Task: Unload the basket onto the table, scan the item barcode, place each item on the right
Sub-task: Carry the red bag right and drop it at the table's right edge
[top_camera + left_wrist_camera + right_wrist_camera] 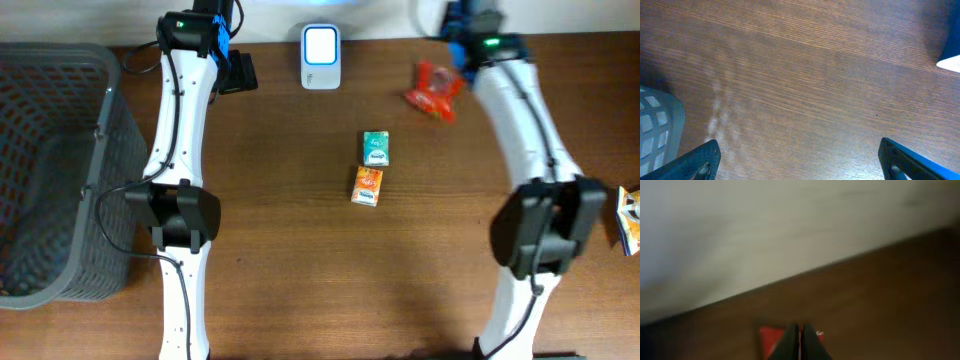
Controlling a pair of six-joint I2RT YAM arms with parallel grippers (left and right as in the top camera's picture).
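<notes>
The right claw [800, 341] has its two fingers pressed tight together. It is pinching the edge of a red packet [768, 339]. From above, the right claw [460, 58] is at the far side of the surface [300, 280], and the red packet [436, 90] hangs crumpled just under it. The packet is off to the right of the scanner [320, 57], not touching it.

The left claw [800, 167] is spread wide open with nothing in it. Only bare brown wood shows between its two dark fingers. From above, the left claw [238, 72] sits near the far edge, just left of the scanner.

The surface is wide, brown and woody.

A big grey basket [60, 70] with a mesh wall stands at the left edge, beside the left arm.

The scanner is a small white box with a light blue-white face. It stands at the far edge between the two arms.

Two small packets lie in the middle of the surface. The green packet [376, 148] is farther away and the orange packet [367, 186] is closer, and they are just beside each other.

One more little packet [629, 220] peeks in at the right edge, well apart from the rest.
</notes>
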